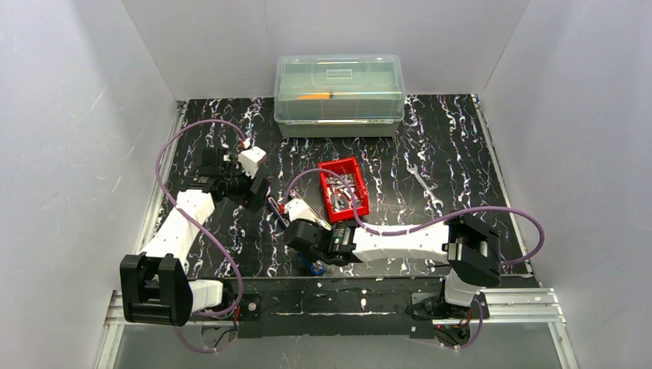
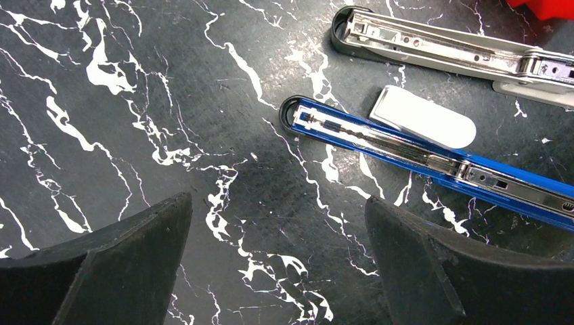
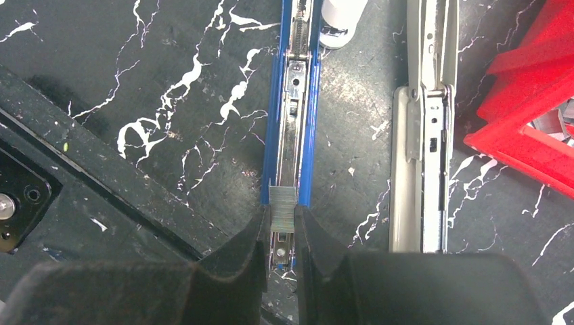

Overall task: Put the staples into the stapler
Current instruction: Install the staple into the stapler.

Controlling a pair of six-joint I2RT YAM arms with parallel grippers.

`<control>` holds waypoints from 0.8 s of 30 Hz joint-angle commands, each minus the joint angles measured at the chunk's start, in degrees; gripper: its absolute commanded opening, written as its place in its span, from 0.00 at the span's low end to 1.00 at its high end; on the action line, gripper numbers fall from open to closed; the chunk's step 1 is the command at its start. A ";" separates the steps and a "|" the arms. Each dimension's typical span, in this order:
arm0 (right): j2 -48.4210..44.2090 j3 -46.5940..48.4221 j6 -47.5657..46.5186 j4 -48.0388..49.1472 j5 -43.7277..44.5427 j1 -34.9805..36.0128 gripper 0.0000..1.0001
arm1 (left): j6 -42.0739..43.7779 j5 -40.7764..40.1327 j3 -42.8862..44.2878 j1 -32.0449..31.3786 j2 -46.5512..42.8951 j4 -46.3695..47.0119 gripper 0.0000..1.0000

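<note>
Presently on the black marbled table (image 1: 461,138):

1. right gripper (image 3: 281,233), lower centre of its wrist view. The jaws are nearly closed and pinch a short strip of staples (image 3: 282,211) between the fingertips.
2. strip of staples, silvery, directly over the open metal channel of the blue stapler (image 3: 292,101), at the channel's lower end in the frame. Whether it sits in the channel cannot be told.
3. blue stapler, opened flat, running up the centre of the right wrist view and slanting across the right half of the left wrist view.
4. grey stapler (image 3: 420,169), also opened, alongside the blue one on its right in the right wrist view, not touching it.
5. white oblong piece (image 2: 423,116), between the two staplers, just beside the blue one.
6. red bin (image 1: 338,164), centre of the top view, containing loose staples (image 1: 344,194).
7. left gripper (image 2: 277,217), jaws spread wide and holding nothing, over bare table. The blue stapler's tip lies near it, toward the upper right of its view.
8. clear lidded box (image 1: 340,96), top centre of the top view.
9. wrench (image 1: 424,187), right of the red bin.
</note>
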 commanded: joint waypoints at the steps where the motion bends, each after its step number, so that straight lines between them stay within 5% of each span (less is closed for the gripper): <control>1: 0.81 -0.22 -1.60 2.80 -0.25 0.30 0.03 | 0.50 0.95 -0.77 0.32 -1.51 -1.16 0.99; 24: 3.07 -0.73 -2.29 3.69 -2.40 -0.58 0.03 | 0.15 1.20 -0.52 0.32 -1.34 -2.27 0.99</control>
